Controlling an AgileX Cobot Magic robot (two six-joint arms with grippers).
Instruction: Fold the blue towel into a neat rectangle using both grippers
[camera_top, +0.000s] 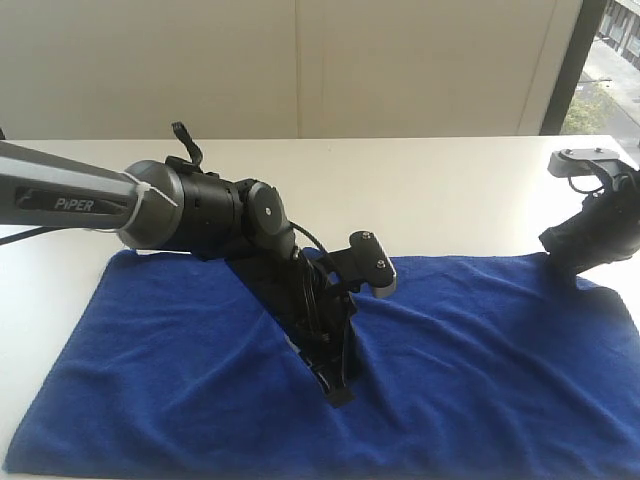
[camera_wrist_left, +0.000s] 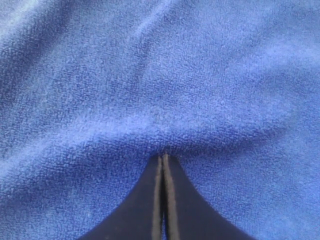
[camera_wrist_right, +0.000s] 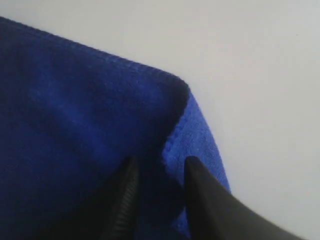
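Blue towel (camera_top: 150, 390) lies nearest you, spread wide over the white table (camera_top: 450, 190). It is plain royal blue with shallow wrinkles and a thin hem. Expect it to be light, limp and grippy. It will sag when lifted, so pinch it at hems and corners.

Left gripper (camera_top: 340, 392), at mid-cloth: jaws pressed together on a small pucker of pile.

Right gripper (camera_wrist_right: 157, 182), over the far right corner: jaws apart, holding nothing, with the corner hem just beyond the tips.

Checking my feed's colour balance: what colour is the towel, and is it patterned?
Deep royal blue, plain, no pattern. The blue towel shows best in the exterior view.
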